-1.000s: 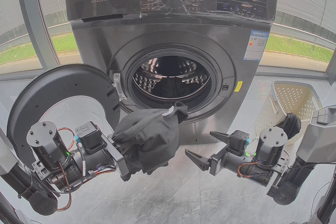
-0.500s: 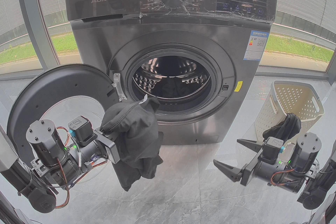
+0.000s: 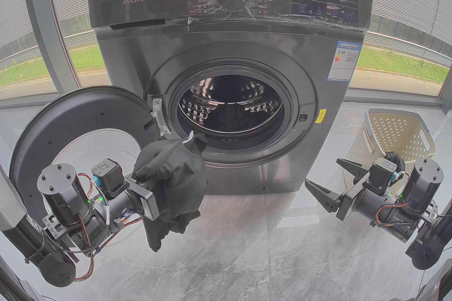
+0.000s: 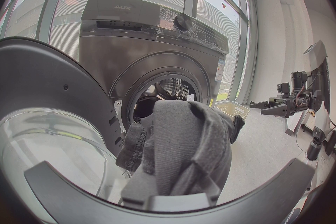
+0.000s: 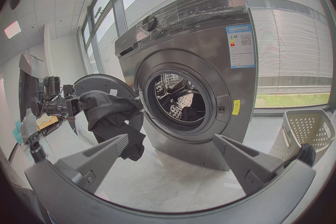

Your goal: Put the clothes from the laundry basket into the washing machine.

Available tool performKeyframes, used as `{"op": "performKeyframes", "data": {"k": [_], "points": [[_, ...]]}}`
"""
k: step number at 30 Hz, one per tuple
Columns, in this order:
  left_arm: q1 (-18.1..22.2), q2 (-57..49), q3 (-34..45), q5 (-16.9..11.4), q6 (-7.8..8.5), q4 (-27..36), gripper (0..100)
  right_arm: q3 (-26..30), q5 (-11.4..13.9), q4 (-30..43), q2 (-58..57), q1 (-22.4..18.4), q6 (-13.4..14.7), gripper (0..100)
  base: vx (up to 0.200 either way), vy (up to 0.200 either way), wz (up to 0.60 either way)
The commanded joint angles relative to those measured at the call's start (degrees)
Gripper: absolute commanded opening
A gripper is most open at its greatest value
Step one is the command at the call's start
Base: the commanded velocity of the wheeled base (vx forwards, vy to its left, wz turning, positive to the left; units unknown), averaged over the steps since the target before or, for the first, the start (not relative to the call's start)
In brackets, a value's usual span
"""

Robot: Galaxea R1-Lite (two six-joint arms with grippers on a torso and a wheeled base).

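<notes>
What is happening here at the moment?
The robot is loading laundry. Its left gripper holds a dark garment in front of the washer, just below the open drum, beside the swung-out door. Some dark clothing lies inside the drum. The right gripper is open and empty near the basket, where another dark item remains.

On the left gripper (image 3: pixel 162 210), the fingers are totally buried in the black garment (image 3: pixel 172 175), so no idea how they pinch it. The dark clothes (image 3: pixel 393 158) in the basket (image 3: pixel 400 128) sit mostly behind the right arm (image 3: pixel 426 179). There's something dark in the drum (image 3: pixel 230 116), too dim to make out.
</notes>
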Motion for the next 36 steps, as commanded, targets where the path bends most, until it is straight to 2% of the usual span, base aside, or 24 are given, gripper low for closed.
{"op": "performKeyframes", "data": {"k": [1, 8, 14, 23, 29, 36], "points": [[0.0, 0.8, 0.2, 0.0, 0.04, 0.0, 0, 0.3, 0.0, 0.0, 0.0, 0.0, 0.0, 100, 0.000, 0.000, 0.00], [0.4, 1.9, 0.7, -0.1, -0.05, 0.0, 0, 0.2, 0.0, 0.0, 0.1, 0.0, 0.1, 100, 0.000, 0.000, 0.00], [0.1, 2.9, 0.6, 0.0, 0.13, 0.0, 0, 0.2, 0.0, 0.0, 0.0, 0.0, 0.1, 100, 0.200, 0.000, 0.00], [-0.1, 3.8, 0.7, 0.1, 0.13, 0.0, 0, 0.3, 0.0, 0.1, 0.1, 0.2, 0.2, 100, 0.000, 0.000, 0.00], [-0.1, 4.4, 0.8, 0.1, 0.22, 0.0, 0, 0.4, 0.0, 0.2, 0.2, 0.5, 0.2, 100, 0.200, 0.000, 0.00], [-0.3, 4.9, 0.8, 0.1, 0.31, 0.0, 0, 0.4, -0.1, 0.3, 0.4, 0.7, 0.3, 100, 0.000, 0.000, 0.00]]}}
